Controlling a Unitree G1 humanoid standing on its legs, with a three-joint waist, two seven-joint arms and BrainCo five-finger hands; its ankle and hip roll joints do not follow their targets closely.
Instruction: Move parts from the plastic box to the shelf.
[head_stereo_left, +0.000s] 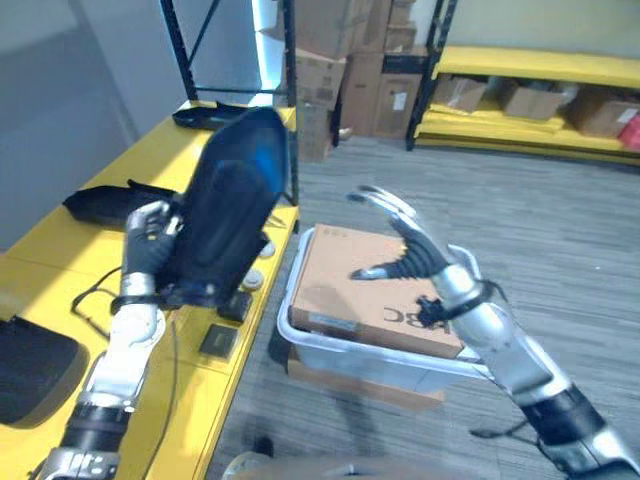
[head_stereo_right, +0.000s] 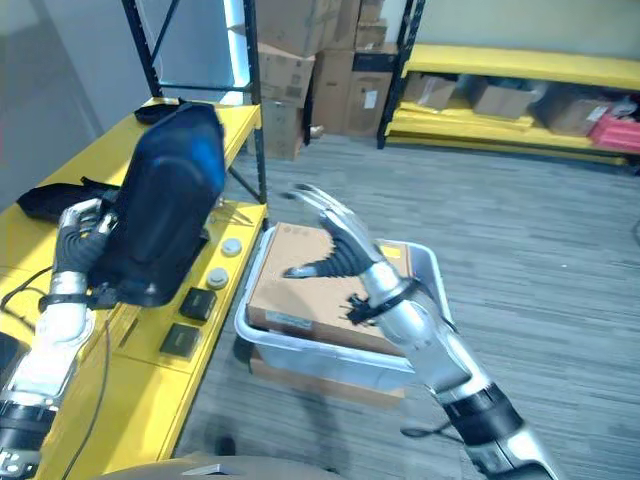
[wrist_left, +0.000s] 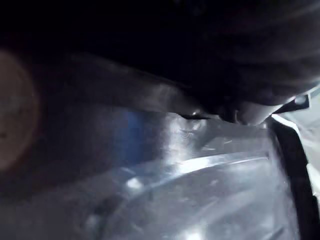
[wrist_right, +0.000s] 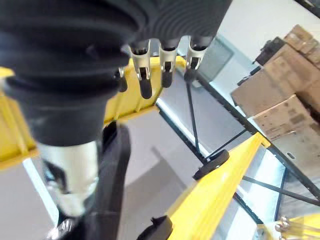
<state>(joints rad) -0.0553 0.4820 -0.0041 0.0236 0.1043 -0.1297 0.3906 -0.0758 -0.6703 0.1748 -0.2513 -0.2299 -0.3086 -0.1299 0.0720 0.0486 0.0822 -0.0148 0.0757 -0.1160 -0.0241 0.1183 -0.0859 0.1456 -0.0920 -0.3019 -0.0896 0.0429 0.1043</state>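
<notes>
Left robot hand grips black part above shelf.

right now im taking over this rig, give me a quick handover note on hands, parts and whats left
Left hand: fingers curled on the large black part, holding it upright over the yellow shelf.
Right hand: open, holding nothing, raised above the cardboard box that lies in the plastic box on the floor.
Already on the shelf: other black parts, one further back, and small black pieces near the front edge.
Done: the large part is out of the box and at the shelf.
Left: set it down and let go. I cannot tell what else remains in the box under the cardboard.
</notes>
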